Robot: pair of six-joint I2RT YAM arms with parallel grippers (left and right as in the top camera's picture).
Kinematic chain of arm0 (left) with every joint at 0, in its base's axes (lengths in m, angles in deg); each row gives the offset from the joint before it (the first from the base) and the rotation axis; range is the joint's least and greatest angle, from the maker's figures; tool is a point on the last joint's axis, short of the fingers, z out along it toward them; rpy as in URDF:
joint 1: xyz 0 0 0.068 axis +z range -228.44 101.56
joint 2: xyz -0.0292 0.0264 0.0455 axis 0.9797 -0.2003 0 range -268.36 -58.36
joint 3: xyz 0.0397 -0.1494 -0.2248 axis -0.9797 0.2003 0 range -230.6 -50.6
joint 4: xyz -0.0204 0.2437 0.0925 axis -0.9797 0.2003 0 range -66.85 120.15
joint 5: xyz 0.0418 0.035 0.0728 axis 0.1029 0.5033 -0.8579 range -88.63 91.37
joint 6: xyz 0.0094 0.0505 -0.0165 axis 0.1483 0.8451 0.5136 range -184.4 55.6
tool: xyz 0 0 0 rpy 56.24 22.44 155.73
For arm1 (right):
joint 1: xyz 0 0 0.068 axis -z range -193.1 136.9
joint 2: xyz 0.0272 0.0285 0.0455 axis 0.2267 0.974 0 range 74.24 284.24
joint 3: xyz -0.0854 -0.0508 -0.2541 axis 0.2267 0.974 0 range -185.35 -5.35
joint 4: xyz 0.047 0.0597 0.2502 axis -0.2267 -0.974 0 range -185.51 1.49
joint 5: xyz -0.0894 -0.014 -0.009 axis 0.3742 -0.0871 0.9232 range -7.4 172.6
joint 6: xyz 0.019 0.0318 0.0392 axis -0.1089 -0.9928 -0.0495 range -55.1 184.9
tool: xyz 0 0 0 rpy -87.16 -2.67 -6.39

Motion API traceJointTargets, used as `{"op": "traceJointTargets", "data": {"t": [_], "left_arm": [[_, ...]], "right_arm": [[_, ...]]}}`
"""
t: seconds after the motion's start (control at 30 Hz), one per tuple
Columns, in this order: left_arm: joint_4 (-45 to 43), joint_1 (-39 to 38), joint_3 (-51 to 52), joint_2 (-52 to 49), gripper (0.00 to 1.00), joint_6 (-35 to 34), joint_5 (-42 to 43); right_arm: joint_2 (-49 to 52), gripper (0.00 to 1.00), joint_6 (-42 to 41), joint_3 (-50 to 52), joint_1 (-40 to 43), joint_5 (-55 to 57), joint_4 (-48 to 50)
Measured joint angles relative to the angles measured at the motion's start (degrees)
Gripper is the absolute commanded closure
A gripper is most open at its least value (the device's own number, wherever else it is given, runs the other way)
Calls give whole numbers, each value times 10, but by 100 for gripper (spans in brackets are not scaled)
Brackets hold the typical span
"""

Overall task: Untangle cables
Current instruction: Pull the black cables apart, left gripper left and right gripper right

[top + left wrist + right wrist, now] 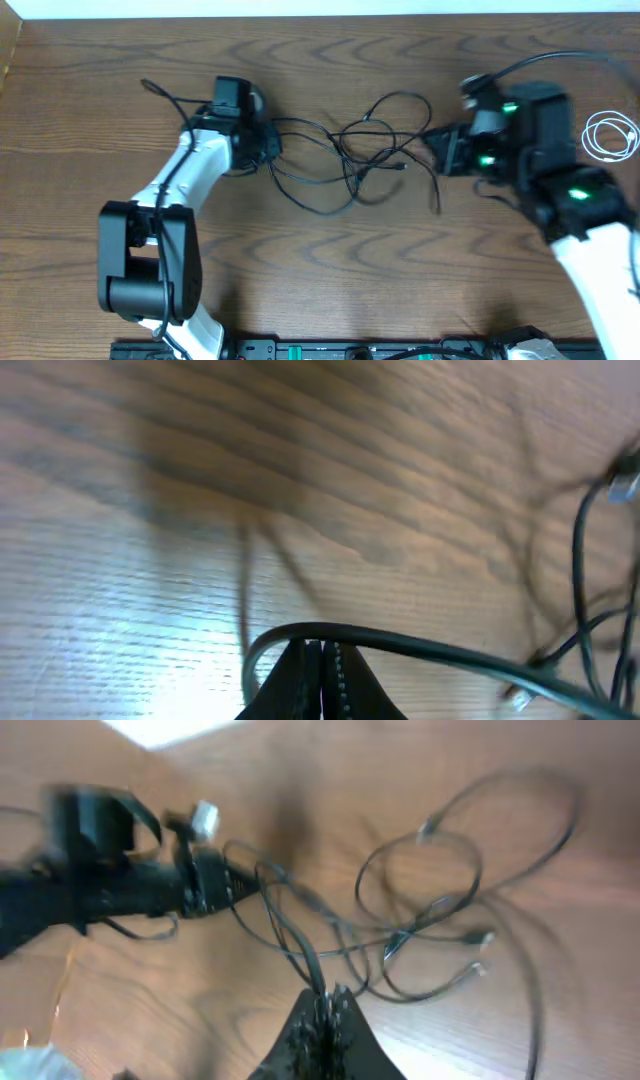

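So, L gripper (322, 647): clamped on black cables (310, 628), blurred.
R gripper (325, 997): pinching them too, blurry.
White cord (610, 135): coiled, nr table (320, 260) right edge.

I see the black cables (352, 168) sprawled across the middle of the table (380, 270), blocking a straight pass. Its near strip lies bare, and the white cord (611, 135) crowds the right edge.
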Motion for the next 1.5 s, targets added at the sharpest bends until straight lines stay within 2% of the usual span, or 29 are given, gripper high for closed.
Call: {"op": "traceJointTargets", "data": {"t": [0.13, 0.23, 0.4, 0.53, 0.57, 0.63, 0.7, 0.8, 0.93, 1.0, 1.13, 1.2, 1.3, 1.5], "left_arm": [[30, 63, 0, 20, 92, -23, 48], [53, 115, 0, 75, 93, -33, 62], [48, 190, -13, 229, 92, -48, 50], [34, 237, -28, 353, 93, -53, 33], [33, 241, -30, 378, 92, -55, 30], [35, 242, -31, 419, 93, -57, 30], [35, 235, -31, 448, 92, -60, 37], [36, 219, -31, 455, 93, -61, 56], [31, 178, -31, 435, 93, -61, 101], [23, 155, -31, 420, 92, -64, 125], [34, 112, -38, 381, 93, -83, 166], [66, 93, -63, 355, 93, -90, 177], [134, 69, -137, 308, 93, -90, 186], [276, 35, -319, 234, 93, -53, 195]], "right_arm": [[-33, 99, 35, -84, 53, 4, -61], [-50, 99, 64, -132, 94, 9, -116], [-51, 99, 104, -166, 158, 15, -179], [-46, 99, 134, -167, 173, 15, -219], [-43, 96, 139, -167, 174, 13, -229], [-37, 85, 149, -167, 174, 9, -249], [-29, 83, 161, -167, 174, 6, -266], [-22, 76, 166, -167, 174, 6, -284], [-16, 48, 169, -163, 173, 2, -294], [-14, 37, 176, -154, 170, -10, -298], [-11, 32, 193, -120, 159, -45, -300], [-8, 32, 205, -96, 151, -71, -298], [-4, 30, 224, -59, 142, -105, -288], [-3, 21, 250, 9, 125, -170, -223]]}}
